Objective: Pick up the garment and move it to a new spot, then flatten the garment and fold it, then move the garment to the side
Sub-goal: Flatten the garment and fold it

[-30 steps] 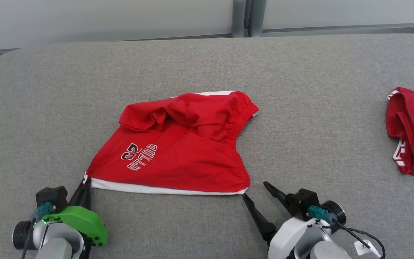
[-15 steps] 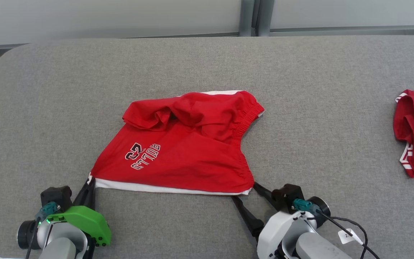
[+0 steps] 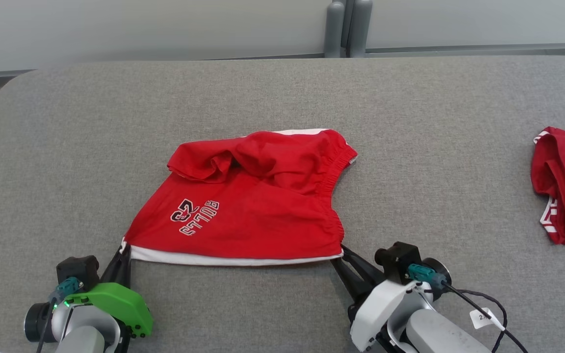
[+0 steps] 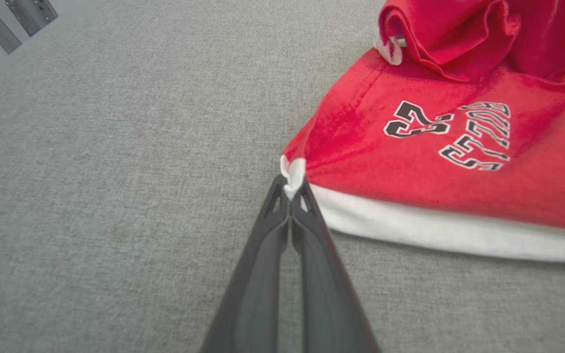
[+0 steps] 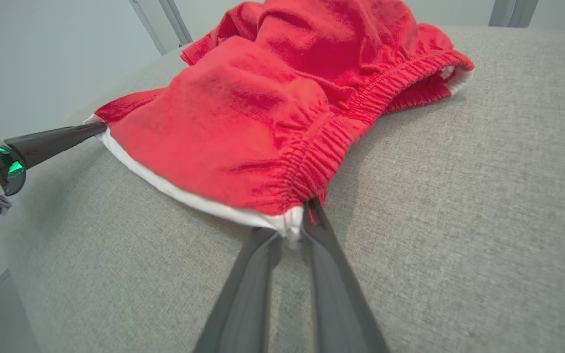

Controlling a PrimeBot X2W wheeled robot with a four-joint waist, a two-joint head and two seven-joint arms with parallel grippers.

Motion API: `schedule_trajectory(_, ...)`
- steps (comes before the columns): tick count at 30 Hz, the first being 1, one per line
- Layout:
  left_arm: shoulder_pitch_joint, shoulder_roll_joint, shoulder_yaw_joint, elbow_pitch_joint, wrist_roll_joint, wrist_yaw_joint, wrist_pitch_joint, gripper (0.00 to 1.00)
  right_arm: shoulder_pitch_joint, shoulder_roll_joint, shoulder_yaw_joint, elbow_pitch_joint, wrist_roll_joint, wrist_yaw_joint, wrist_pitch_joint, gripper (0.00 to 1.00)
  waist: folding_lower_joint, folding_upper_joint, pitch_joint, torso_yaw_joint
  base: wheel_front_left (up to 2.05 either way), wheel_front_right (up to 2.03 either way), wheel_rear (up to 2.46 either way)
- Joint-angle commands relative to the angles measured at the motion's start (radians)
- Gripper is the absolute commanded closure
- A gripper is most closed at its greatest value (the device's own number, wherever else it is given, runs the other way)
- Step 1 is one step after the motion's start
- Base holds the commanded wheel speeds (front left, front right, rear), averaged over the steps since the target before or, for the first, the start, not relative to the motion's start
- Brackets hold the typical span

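Surface: grey felt-covered desk (image 3: 282, 98), far-left corner rounded. Behind it, pale wall panels (image 3: 140, 24) and a grey post (image 3: 346, 29). Bare felt lies far and left. At the right edge, well apart, sits a second red garment (image 3: 564, 191), bunched.

Task item: red cloth shorts (image 3: 253, 211) with a white hem band, gathered elastic waist and printed lettering. They lie mid-desk on the near side, with the near hem drawn in a line and the far part rumpled over itself.

Handling, judged: light, limp, no stiffness. The felt probably drags on it, so lift rather than slide. The hem corners are the best holds.

Holds: left claw (image 4: 290, 189) clenched on the near-left hem corner. The right claw (image 5: 302, 220) is pinched on the near-right corner beside the waistband; a thin bite that may slip.
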Motion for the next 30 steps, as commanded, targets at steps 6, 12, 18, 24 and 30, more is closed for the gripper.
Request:
schedule_trajectory(6, 0.025, -0.012, 0.028, -0.05, -0.028, -0.009, -0.003, 1.0, 0.034, -0.013, -0.035, -0.094, -0.026, 0.0, -0.004, 1.0, 0.0, 0.006, -0.018, -0.005, 0.0, 0.0, 0.0)
schedule_trajectory(12, 0.049, -0.081, 0.132, -0.228, -0.164, -0.035, -0.003, 1.0, 0.062, -0.038, -0.13, -0.241, -0.061, 0.0, -0.004, 1.0, 0.0, 0.006, -0.042, -0.004, 0.0, 0.0, 0.0)
schedule_trajectory(18, 0.066, -0.112, 0.146, -0.435, -0.214, -0.043, -0.002, 1.0, 0.086, -0.078, -0.225, -0.38, -0.104, 0.0, -0.004, 1.0, 0.0, 0.006, -0.077, -0.003, 0.0, 0.0, 0.0)
schedule_trajectory(24, 0.087, -0.118, 0.127, -0.684, -0.232, -0.041, 0.006, 1.0, 0.115, -0.134, -0.308, -0.554, -0.146, 0.0, 0.014, 1.0, 0.0, 0.006, -0.127, -0.013, 0.0, 0.0, 0.0)
schedule_trajectory(30, 0.095, -0.101, 0.118, -0.958, -0.227, 0.001, 0.071, 1.0, 0.145, -0.178, -0.379, -0.771, -0.159, 0.0, 0.107, 1.0, 0.0, 0.006, -0.159, -0.036, 0.0, 0.0, 0.0)
